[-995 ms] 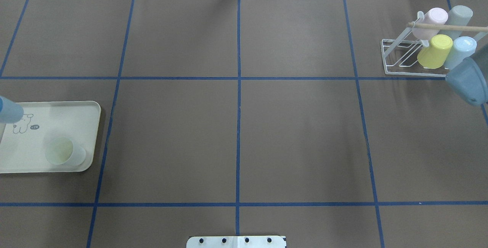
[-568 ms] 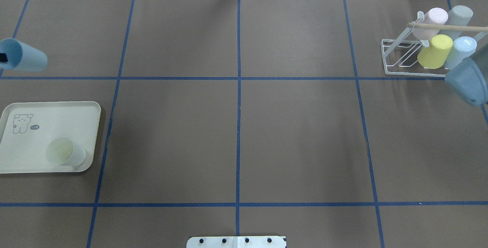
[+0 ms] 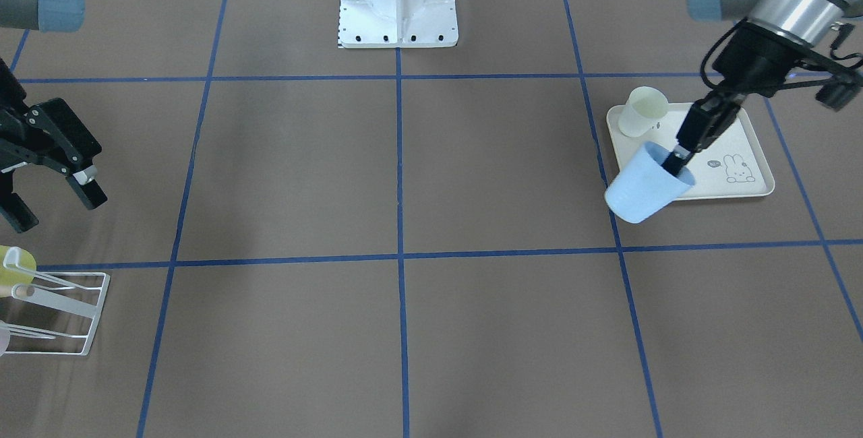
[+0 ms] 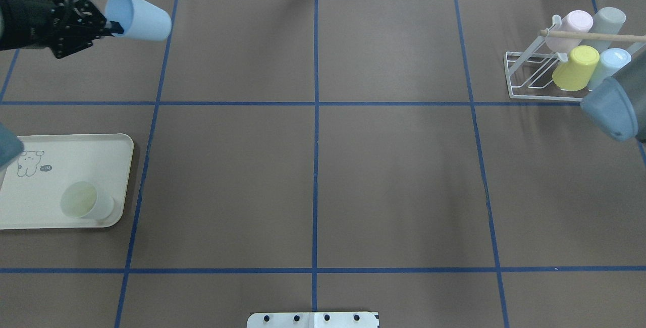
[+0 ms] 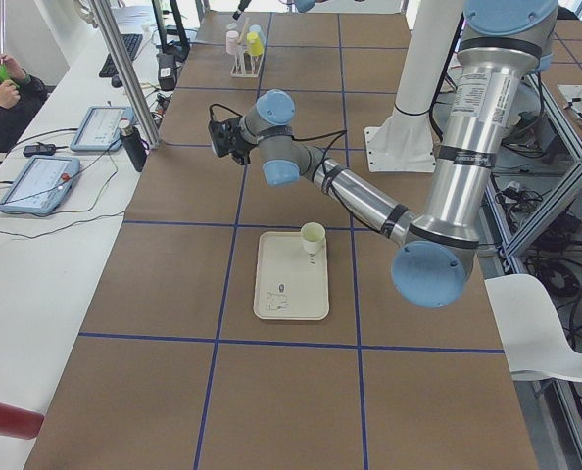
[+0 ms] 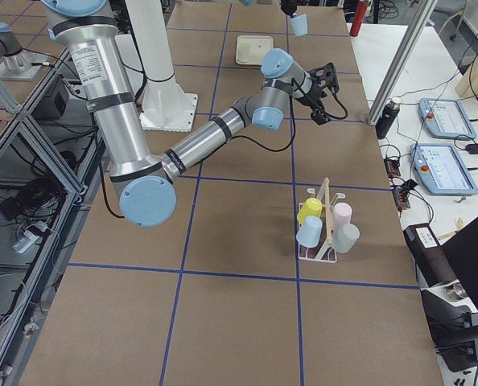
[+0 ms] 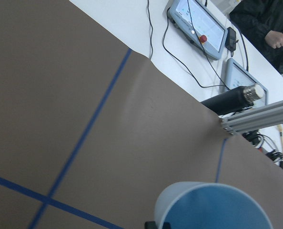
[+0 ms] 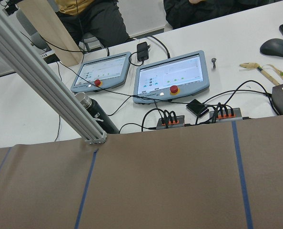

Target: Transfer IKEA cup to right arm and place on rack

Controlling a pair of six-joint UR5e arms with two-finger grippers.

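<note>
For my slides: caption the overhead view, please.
Left gripper holds the blue cup by its rim; four cups sit on the rack.

Silver arms [image 5: 477,127]; blue joint caps [image 5: 428,274]

White thin-wire metal rack [image 6: 326,251] at four o'clock holds four pastel plastic cups [image 6: 309,232]; black right gripper [image 6: 326,90] hangs at one o'clock, a light blue plastic cup [image 6: 298,25] at twelve

Nothing really readable here. The cream rectangular plastic tray [image 4: 101,161] has a small dark tag [image 4: 46,168] next to its rabbit drawing [image 4: 28,162], but the characters are too tiny to make out. The two grey touchscreen pendants [image 8: 172,75] show interface text, also illegible.
</note>
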